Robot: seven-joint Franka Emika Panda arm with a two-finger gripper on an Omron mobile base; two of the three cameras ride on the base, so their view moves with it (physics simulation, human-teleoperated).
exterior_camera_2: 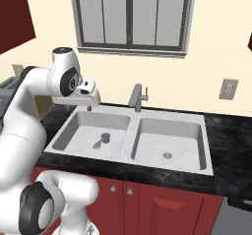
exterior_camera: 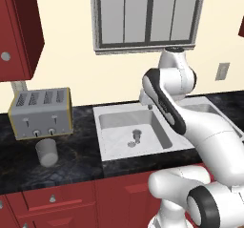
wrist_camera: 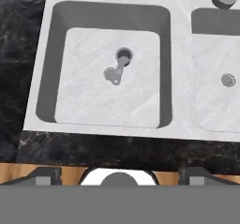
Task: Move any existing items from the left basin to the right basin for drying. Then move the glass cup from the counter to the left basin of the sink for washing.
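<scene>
Small metal piece: the small metal piece point(wrist_camera: 120, 64) is lying on the floor of the left basin point(wrist_camera: 84, 101), touching or just beside the drain point(wrist_camera: 109, 73); it is also showing in the left base view point(exterior_camera: 137, 135) and the right base view point(exterior_camera_2: 102, 139).
Shape: it is looking like a round top with a thin stub running down toward the drain; finer detail is too small to tell.
Handling: it is probably light, stiff and smooth, so it is likely to slip or roll on the hard marbled basin floor rather than bend or break.
Where to grip: the round top is looking like the better place to pinch, with the fingers coming straight down on either side of it; the thin stub is offering little to close on.
Hand: the hand point(exterior_camera_2: 88, 101) is hanging above the back left part of the sink point(exterior_camera_2: 129, 150), well above the piece, with its fingers spread wide and holding nothing.
Right basin: the right basin point(exterior_camera_2: 147, 153) is waiting with just its own drain point(exterior_camera_2: 167, 155) in it.
Cup: the cup point(exterior_camera: 46, 151) is standing on the bench point(exterior_camera: 76, 160) in front of the toaster point(exterior_camera: 42, 112), well apart from the sink; it is translucent, likely fragile and slick, and is calling for a grip around its middle.
</scene>
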